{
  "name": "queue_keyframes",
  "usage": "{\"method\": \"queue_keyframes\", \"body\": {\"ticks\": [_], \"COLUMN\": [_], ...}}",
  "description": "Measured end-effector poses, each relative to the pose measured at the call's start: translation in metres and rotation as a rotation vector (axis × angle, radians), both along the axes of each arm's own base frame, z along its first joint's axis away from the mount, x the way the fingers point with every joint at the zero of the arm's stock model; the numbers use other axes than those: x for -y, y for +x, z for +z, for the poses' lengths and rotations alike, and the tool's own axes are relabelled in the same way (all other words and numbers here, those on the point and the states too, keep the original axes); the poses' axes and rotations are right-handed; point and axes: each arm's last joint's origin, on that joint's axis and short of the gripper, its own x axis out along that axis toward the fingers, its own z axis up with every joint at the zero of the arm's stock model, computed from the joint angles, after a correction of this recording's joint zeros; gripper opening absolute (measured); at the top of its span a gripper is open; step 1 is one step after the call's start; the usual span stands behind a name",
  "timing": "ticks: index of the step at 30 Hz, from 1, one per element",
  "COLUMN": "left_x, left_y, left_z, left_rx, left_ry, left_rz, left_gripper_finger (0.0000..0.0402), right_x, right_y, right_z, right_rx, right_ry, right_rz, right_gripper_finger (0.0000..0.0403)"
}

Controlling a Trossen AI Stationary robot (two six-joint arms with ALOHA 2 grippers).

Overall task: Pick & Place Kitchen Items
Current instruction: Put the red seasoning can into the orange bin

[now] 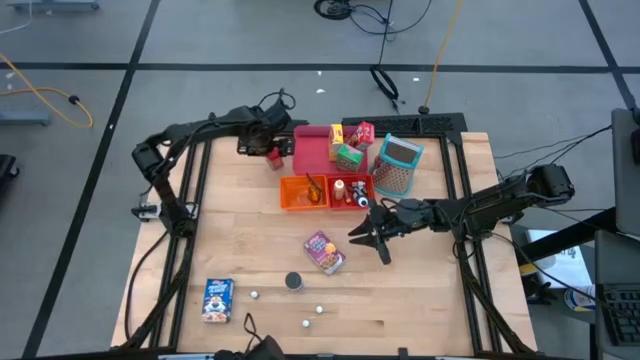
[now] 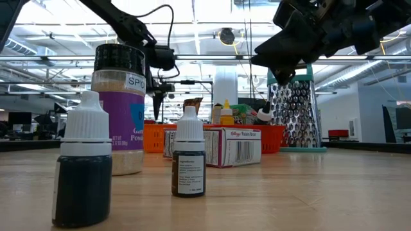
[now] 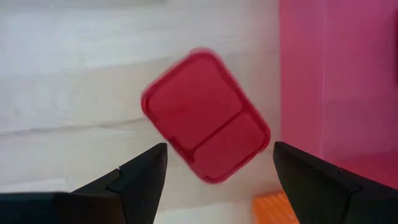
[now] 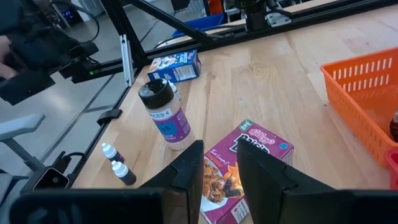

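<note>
A small red rounded-rectangular item (image 3: 205,115) stands upright on the table beside the pink tray (image 3: 336,74), at the far left (image 1: 273,161). My left gripper (image 3: 217,149) hangs above it, pointing down and open, one finger on either side of it and clear of it. A purple box (image 4: 242,165) lies flat near the table's middle (image 1: 325,252). My right gripper (image 4: 221,165) hovers to the right of it, nearly level, with a narrow gap between its fingers and nothing in them. In the low view it hangs high (image 2: 282,67).
An orange bin (image 1: 305,192) and a red bin (image 1: 350,190) sit in front of the tray, with a grater (image 1: 398,165) to their right. Near the front lie a blue box (image 1: 218,298), a black-capped jar (image 1: 293,281) and three small bottles (image 4: 115,162).
</note>
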Motion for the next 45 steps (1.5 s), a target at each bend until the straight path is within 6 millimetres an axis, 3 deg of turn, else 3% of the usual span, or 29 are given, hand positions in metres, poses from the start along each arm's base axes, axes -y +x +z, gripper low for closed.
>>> {"method": "queue_keyframes", "body": {"ticks": [10, 35, 45], "left_x": [-0.010, -0.017, -0.016], "left_y": [0.006, 0.007, 0.006], "left_z": [-0.032, -0.030, -0.030], "left_rx": [-0.058, -0.081, -0.092], "left_ry": [-0.057, 0.048, 0.043], "left_rz": [-0.037, -0.039, -0.083], "left_gripper_finger": [0.0296, 0.0295, 0.0208], "right_x": [-0.004, -0.005, -0.005], "right_y": [-0.001, -0.001, -0.001], "right_z": [-0.001, 0.000, 0.000], "right_rx": [-0.008, 0.000, 0.000], "right_ry": [-0.001, 0.000, 0.000], "right_rz": [0.016, 0.019, 0.019], "right_gripper_finger": [0.0089, 0.0089, 0.0089]}}
